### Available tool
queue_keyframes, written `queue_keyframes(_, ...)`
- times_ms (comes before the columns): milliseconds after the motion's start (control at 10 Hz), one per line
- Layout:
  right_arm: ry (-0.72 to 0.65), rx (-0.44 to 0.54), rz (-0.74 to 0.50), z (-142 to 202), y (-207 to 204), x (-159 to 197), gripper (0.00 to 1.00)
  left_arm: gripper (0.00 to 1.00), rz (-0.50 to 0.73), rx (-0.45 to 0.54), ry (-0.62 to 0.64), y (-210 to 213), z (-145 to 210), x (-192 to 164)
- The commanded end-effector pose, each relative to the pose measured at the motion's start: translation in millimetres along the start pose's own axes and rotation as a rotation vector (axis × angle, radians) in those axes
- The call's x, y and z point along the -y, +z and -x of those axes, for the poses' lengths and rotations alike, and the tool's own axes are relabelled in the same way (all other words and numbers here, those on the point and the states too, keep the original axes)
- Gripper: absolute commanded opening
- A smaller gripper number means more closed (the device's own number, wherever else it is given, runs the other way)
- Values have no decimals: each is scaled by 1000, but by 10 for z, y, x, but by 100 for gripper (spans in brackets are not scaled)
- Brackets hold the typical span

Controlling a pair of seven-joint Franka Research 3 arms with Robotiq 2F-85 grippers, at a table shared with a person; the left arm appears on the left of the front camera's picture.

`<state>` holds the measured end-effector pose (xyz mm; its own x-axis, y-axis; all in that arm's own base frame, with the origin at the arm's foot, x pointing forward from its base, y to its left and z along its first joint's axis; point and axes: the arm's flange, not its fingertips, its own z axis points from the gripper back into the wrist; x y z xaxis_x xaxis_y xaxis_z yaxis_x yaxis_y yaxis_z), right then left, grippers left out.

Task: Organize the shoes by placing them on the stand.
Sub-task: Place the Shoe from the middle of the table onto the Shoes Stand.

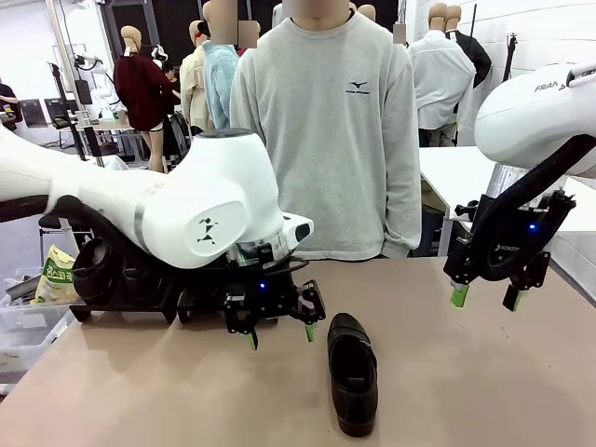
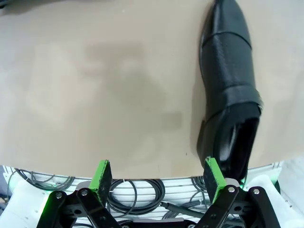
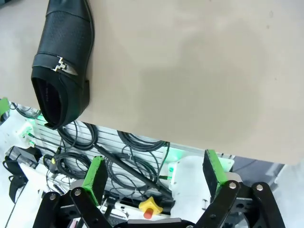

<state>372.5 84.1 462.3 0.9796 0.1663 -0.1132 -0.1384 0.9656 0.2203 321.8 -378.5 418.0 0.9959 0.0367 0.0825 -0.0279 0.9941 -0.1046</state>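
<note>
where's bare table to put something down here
Bare table right of the shoe, under and past the right gripper, out to the table's right edge. Also bare: the near-left corner, in front of the stand. Crowded: the strip between stand and shoe, where the left gripper hangs open.

Left pincer [image 1: 282, 328] and right pincer [image 1: 485, 296] both gape.

We lose most of the stand [image 1: 121, 300] at middle left behind the left arm; shoes [image 1: 93, 268] there stay half-hidden.
</note>
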Motion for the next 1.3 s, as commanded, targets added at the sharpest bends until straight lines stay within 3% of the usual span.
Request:
queue_keyframes(0, -3, -5, -2, 24, -9, 2, 100, 100, -49, 12, 37, -129, -107, 236)
queue_keyframes(600, -3, -5, -2, 24, -9, 2, 100, 100, -17, -5, -96, -318, -118, 568)
queue_keyframes(1200, -3, -5, -2, 24, -9, 2, 100, 100, 33, -46, -94, -612, -46, 490)
